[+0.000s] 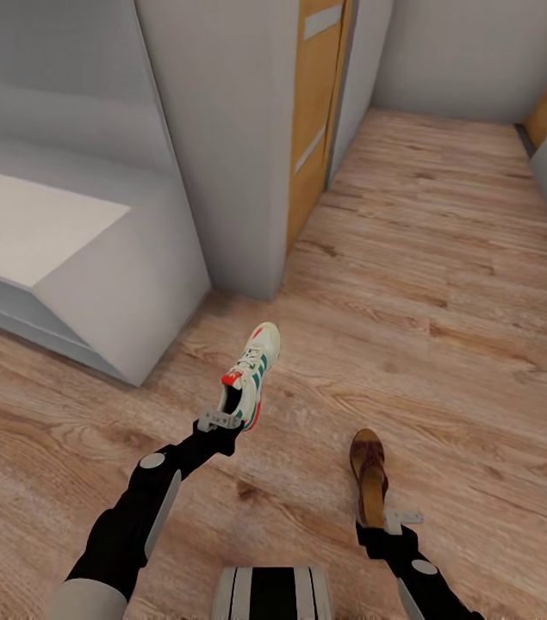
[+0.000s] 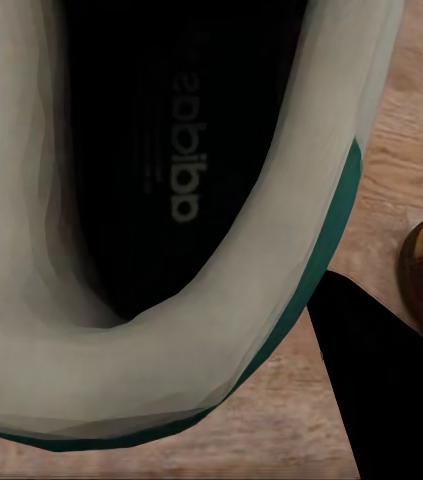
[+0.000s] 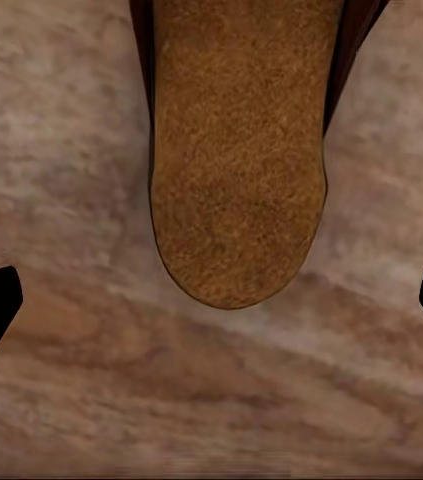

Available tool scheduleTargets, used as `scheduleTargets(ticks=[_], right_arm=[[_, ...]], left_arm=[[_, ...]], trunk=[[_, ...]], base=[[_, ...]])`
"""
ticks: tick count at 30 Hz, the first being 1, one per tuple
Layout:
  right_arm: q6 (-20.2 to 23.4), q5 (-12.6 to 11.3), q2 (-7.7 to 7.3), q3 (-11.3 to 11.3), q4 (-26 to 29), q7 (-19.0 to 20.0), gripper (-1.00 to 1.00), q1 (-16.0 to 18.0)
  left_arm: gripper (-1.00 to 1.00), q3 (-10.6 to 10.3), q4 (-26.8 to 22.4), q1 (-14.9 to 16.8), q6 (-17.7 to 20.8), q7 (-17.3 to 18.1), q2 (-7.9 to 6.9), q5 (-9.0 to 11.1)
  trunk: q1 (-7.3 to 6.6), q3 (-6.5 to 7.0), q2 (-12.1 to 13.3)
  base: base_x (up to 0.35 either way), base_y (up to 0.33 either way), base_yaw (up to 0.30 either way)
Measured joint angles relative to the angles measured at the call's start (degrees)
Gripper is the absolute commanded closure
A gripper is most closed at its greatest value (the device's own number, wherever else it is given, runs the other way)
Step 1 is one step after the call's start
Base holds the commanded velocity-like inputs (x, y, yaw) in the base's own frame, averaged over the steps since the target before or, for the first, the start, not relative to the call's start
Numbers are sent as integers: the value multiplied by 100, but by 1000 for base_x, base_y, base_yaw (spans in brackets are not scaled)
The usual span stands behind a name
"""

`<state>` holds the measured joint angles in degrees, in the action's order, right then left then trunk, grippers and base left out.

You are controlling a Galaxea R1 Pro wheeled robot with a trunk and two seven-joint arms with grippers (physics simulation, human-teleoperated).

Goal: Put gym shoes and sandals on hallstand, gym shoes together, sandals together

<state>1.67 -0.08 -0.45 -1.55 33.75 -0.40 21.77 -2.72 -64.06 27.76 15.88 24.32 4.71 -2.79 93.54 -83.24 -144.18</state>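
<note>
On the corridor floor (image 1: 445, 258), made of light wood planks, I have one shoe at each arm. The big pale hallstand (image 1: 127, 284) stands to my left, close by, and its flat top looks bare from here.

I think I am at the picking-up step, with the left arm holding the gym shoe and the right one reaching for the sandal. Nothing is on the rack yet that I can see. Next I need a firm hold on the sandal too, then a lift and a turn to the left to set both on the hallstand.

The gym shoe (image 1: 253, 372) is white with green stripes and a red heel. It is held in my left tool above the floor, toe pointing away from me. My left tool (image 1: 219, 422) is right at its heel. In the left wrist view I look straight down into the dark inside of the shoe, with its pale rim all around. This tool is pinching the heel.

The sandal (image 1: 369, 475) is brown and flat. It lies to the right of the gym shoe, a little nearer to me. My right tool (image 1: 387, 519) is at its heel end. In the right wrist view its two dark tips are spread wide, and the rounded heel sits just ahead of them, not yet between them.
</note>
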Motion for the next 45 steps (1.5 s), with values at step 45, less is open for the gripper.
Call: scheduleTargets(ticks=[45], right_arm=[[0,0,-5,-9,1,0,-100,3]], left_arm=[[100,0,-1,1,0,0,0,8]], trunk=[[32,-450,-18]], base=[[46,0,0]])
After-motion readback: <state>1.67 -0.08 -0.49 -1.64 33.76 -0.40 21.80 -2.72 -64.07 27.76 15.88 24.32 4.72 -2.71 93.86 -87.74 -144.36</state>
